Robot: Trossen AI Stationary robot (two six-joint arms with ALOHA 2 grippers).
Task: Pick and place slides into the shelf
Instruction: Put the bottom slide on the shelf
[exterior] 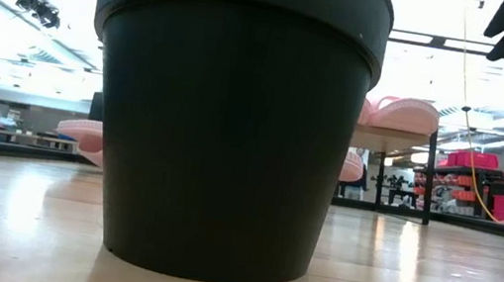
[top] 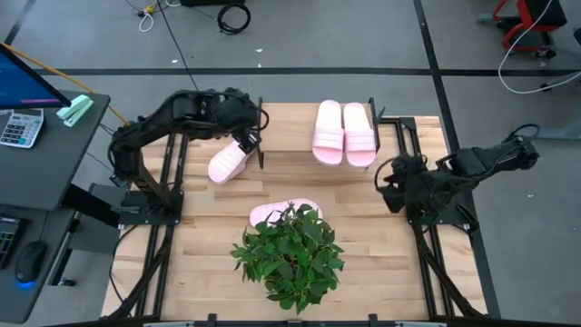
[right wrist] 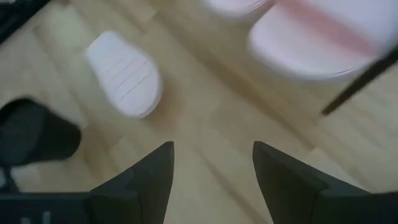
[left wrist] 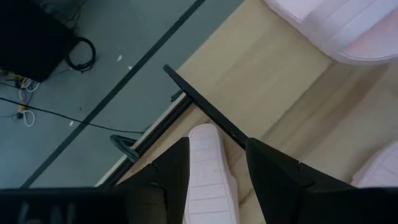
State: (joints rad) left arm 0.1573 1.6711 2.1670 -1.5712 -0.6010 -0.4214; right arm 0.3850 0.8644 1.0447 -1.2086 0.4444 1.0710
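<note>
My left gripper (top: 247, 141) is part open and empty, high above a pale pink slide (top: 227, 163) just left of the shelf's left legs (top: 261, 136). This slide also shows in the left wrist view (left wrist: 208, 174) and in the low view (exterior: 83, 136). Two more slides (top: 329, 132) (top: 360, 134) lie side by side on the shelf's top, their soles on the plank (exterior: 392, 140). Another slide (top: 277, 213) lies on the table, partly under the plant's leaves. My right gripper (top: 386, 182) is open and empty, right of the shelf, with nothing between its fingers (right wrist: 211, 180). In the left wrist view the slide shows between my left gripper's two fingers, but neither finger (left wrist: 168, 174) touches it. The fingers come from above, slanting. The slide is far below the gripper, pointing toward the table's left and near side; whether its end there touches the table, I cannot tell.
A potted plant (top: 289, 254) in a black pot (exterior: 227, 107) stands at the table's near middle and blocks most of the low view. The shelf's black metal bar (left wrist: 205, 112) runs just beyond the slide below my left gripper. A side desk with a keyboard (top: 20, 127) stands to the left.
</note>
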